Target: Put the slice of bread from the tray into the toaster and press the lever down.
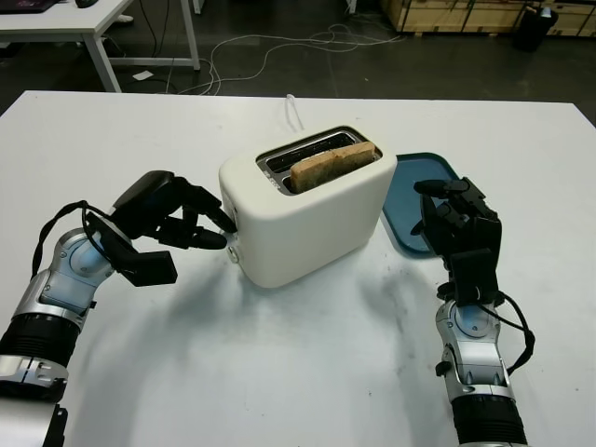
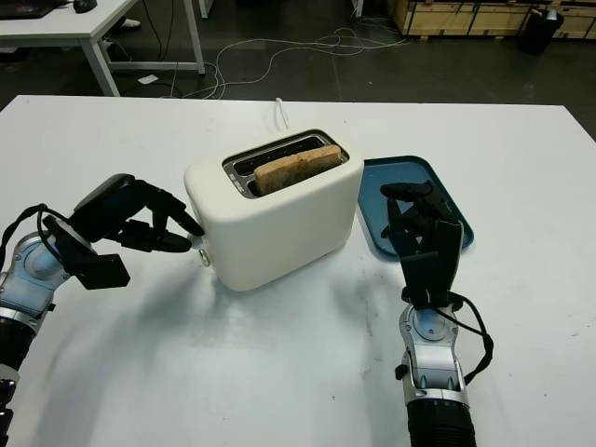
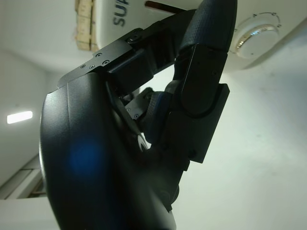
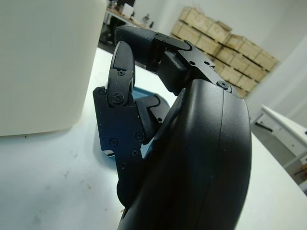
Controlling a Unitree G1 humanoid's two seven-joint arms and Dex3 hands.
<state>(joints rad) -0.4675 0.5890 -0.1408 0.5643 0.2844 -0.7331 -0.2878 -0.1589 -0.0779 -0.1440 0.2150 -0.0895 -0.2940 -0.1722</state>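
A white toaster stands mid-table with a browned slice of bread upright in its near slot, the top edge poking out. My left hand is nearly closed at the toaster's left end, fingertips touching the end panel beside the white dial; the fingers hide the lever. Behind the toaster's right end lies the blue tray. My right hand is raised upright in front of the tray, fingers curled, holding nothing.
The toaster's white cord runs off toward the table's far edge. Past that edge there are floor cables and another white table. Stacked cartons stand in the background.
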